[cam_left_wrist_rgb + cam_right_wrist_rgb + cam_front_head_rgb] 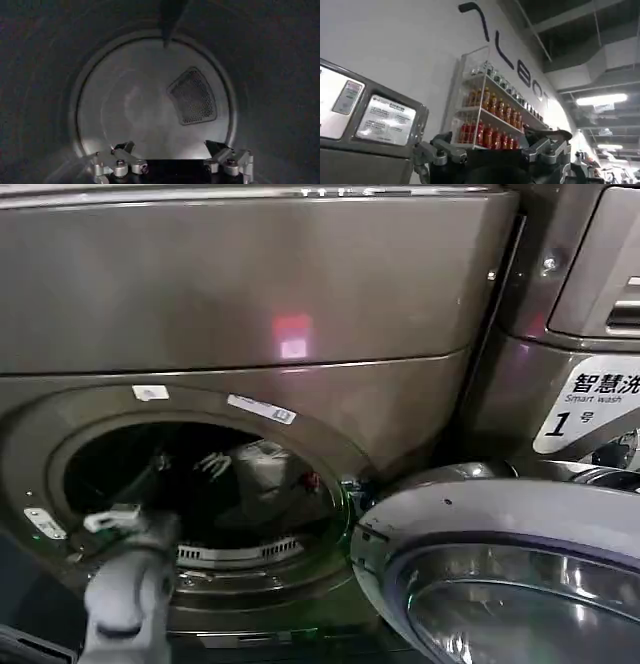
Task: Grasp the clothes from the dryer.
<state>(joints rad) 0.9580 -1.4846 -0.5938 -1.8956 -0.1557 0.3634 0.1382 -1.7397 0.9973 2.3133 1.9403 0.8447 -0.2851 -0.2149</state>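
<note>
The left gripper (170, 162) is held wide open inside the dryer (250, 304), and nothing is held in it. It is pointed at the bare back wall of the drum (150, 100). The clothes (262, 474) are seen deep inside the round hole. The right gripper (492, 150) is also open and empty, raised near a shelf of bottles (490, 120).
</note>
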